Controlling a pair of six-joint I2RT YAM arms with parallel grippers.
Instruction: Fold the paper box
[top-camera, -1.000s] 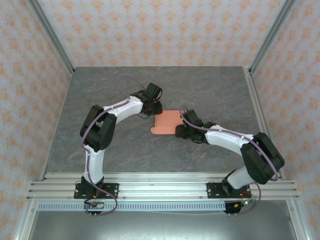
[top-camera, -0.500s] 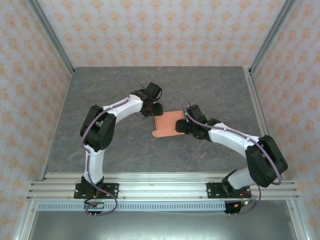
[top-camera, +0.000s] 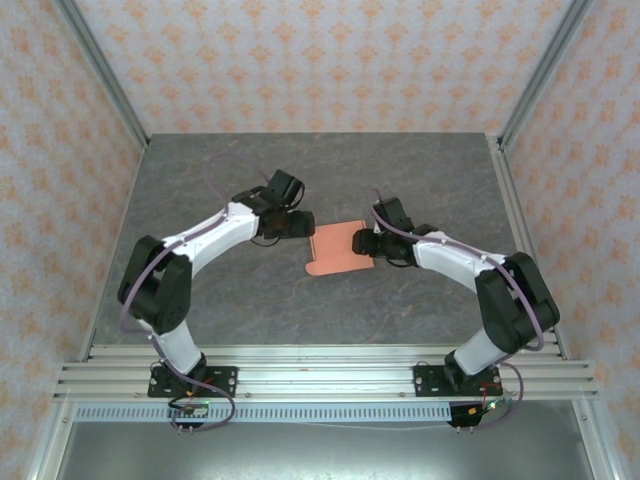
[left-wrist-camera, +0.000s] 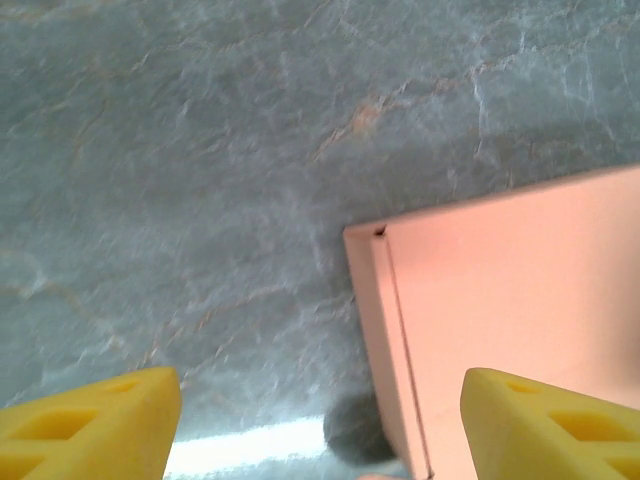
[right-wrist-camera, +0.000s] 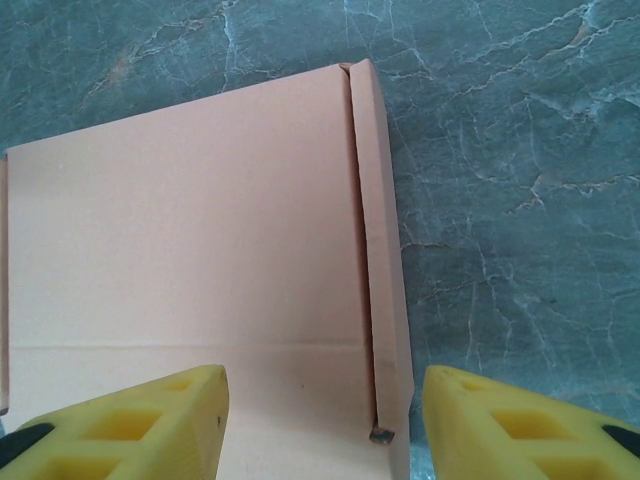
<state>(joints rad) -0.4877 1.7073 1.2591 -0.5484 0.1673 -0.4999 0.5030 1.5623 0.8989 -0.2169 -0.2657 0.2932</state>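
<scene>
The paper box (top-camera: 335, 250) lies flat on the grey table as a salmon-orange sheet, with a rounded tab at its near left corner. My left gripper (top-camera: 303, 227) hovers at the sheet's far left corner; its yellow fingers (left-wrist-camera: 90, 425) stand wide open, with the box's left edge (left-wrist-camera: 385, 330) between them and untouched. My right gripper (top-camera: 359, 243) is over the sheet's right edge. It is open too, straddling a narrow folded strip (right-wrist-camera: 378, 250) of the box (right-wrist-camera: 190, 240) without pinching it.
The marble-grey table (top-camera: 400, 180) is walled by patterned panels with metal posts (top-camera: 105, 75) at the back corners. An aluminium rail (top-camera: 320, 375) carrying both arm bases runs along the near edge.
My left arm has drawn back to the left off the sheet and its gripper has opened wide. My right gripper has shifted farther back along the sheet's right edge.
</scene>
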